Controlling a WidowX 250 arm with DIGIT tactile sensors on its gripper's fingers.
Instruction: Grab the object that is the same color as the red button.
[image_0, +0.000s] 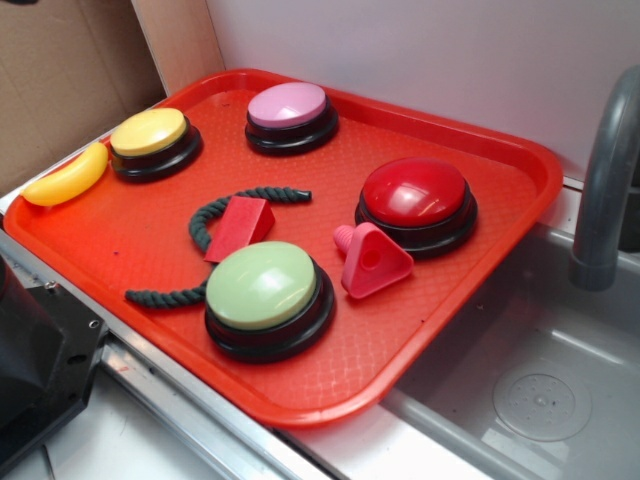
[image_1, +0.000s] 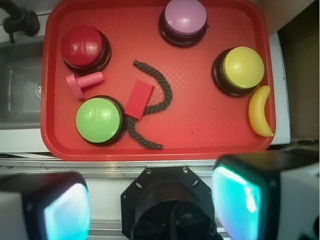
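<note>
Red tray (image_1: 210, 125) sits well ahead of my gripper (image_1: 150, 207), jaws spread and empty; wedge (image_1: 139, 99) lies nearly straight ahead, long axis tilted slightly right, touching the rope (image_1: 162, 87).

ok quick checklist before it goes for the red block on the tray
1. Target found: red wedge block lies on the tray, matching the red button in colour: ok.
2. Not mixed up with the pink triangular piece: set apart, beside the red button: ok.
3. Space around the block: dark rope curls against it and the green button sits close by: not ok.
4. Gripper open, with nothing between the fingers: ok.
5. Gripper above the block: it is off the tray's near edge: not ok.
</note>
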